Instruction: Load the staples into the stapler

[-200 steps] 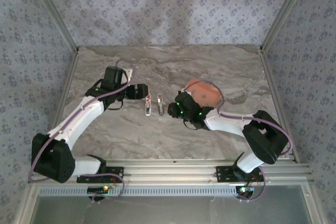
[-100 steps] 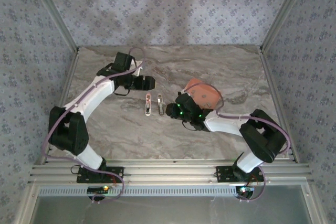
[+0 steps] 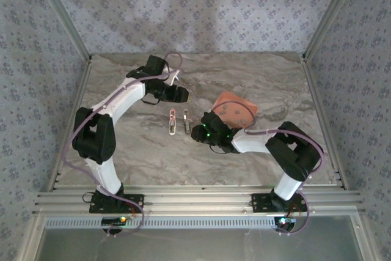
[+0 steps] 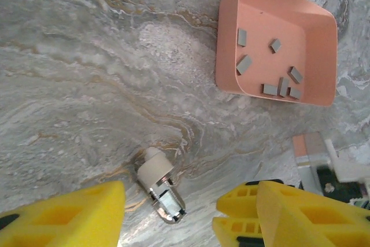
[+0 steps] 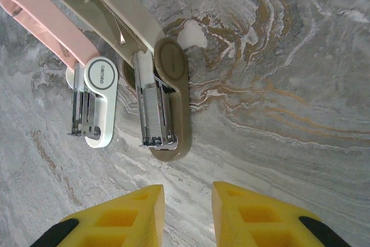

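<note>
Starting at the left, we see the left hand (image 3: pixel 181 95) hanging over the far middle of the marble table (image 3: pixel 140 151). Its 2 yellow fingers (image 4: pixel 69 215) stand well apart and hold nothing, with the tip of 1 stapler on the table below them. Just nearer than this hand lie 2 opened staplers side by side, not touching. The pink and white stapler (image 3: pixel 172 121) is on the left, its pink top swung open and its metal rail showing. A brown stapler (image 3: pixel 186 119) on the right is opened the same way. Next comes the right hand (image 3: pixel 197 131), low beside the brown stapler, its fingers close together with a narrow gap and nothing between them. Farthest right sits the pink tray (image 4: pixel 228 56). The staples (image 4: pixel 272 89), about 7 small grey blocks, lie loose inside it.
</note>
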